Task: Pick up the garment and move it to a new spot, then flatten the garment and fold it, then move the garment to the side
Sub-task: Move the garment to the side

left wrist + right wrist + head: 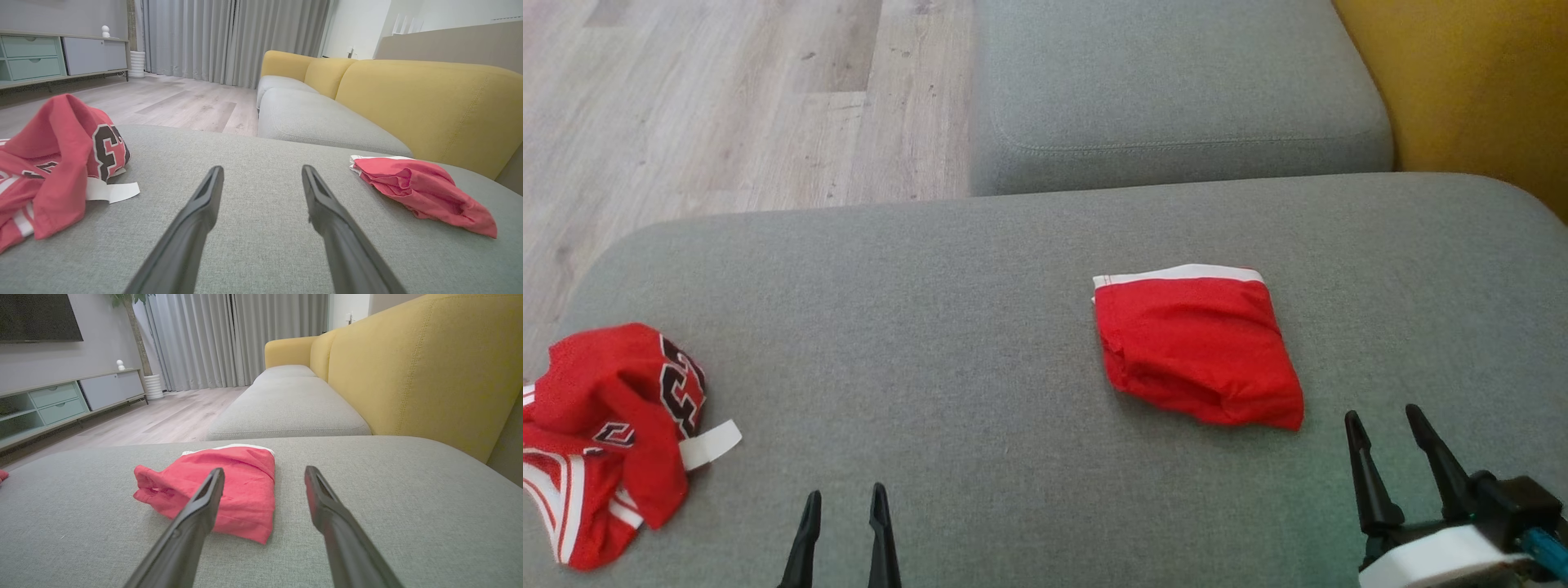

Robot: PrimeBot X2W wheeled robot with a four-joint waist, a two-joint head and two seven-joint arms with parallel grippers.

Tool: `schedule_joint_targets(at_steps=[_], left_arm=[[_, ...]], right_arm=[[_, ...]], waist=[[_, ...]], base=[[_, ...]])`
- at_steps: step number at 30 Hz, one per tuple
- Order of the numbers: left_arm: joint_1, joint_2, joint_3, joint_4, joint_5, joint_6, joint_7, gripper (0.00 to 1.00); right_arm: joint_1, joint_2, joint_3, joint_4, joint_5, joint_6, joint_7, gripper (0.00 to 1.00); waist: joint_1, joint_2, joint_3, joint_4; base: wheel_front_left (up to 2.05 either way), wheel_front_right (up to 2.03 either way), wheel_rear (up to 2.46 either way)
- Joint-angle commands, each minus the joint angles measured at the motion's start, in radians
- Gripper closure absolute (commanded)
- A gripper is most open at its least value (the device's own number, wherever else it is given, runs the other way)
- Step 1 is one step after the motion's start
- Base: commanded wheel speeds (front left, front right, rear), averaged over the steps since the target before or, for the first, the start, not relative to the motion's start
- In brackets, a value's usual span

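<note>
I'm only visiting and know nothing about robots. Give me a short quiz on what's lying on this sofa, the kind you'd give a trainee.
1. True or false: the folded red garment rests on the grey cushion, touching neither the left gripper nor the right gripper.
2. Which is nearest the crumpled numbered jersey? A) right gripper B) left gripper C) folded red garment
3. Fill in: both grippers hold nothing, and their jaws stand ___.

Key: 1 true; 2 B; 3 open.
</note>
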Motion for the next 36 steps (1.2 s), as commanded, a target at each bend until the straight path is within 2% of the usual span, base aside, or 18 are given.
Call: schedule_joint_targets(at_steps=[1, 23, 30, 36], left_arm=[[-0.039, -0.010, 0.038, -0.027, 0.012, -0.002, -0.010, 0.00], [-0.042, -0.011, 0.016, -0.029, 0.024, -0.006, -0.010, 0.00], [-0.076, -0.011, -0.015, -0.044, 0.036, 0.005, -0.010, 0.00], [-0.152, -0.011, -0.058, -0.060, 0.066, 0.013, -0.010, 0.00]], right_arm=[[-0.026, -0.010, 0.012, -0.029, -0.009, -0.001, -0.014, 0.00], [-0.030, -0.004, 0.025, -0.037, -0.017, -0.001, -0.014, 0.00], [-0.068, -0.020, 0.025, -0.023, -0.016, -0.001, -0.014, 0.00], [-0.194, -0.049, 0.017, 0.037, -0.010, -0.001, -0.012, 0.00]], waist=[[0.0000, 0.0000, 0.000, -0.001], [0.0000, 0.0000, 0.027, -0.023], [0.0000, 0.0000, 0.098, -0.017], [0.0000, 0.0000, 0.214, -0.005]], base=[[0.00, 0.00, 0.00], [0.00, 0.00, 0.00], [0.00, 0.00, 0.00], [0.00, 0.00, 0.00]])
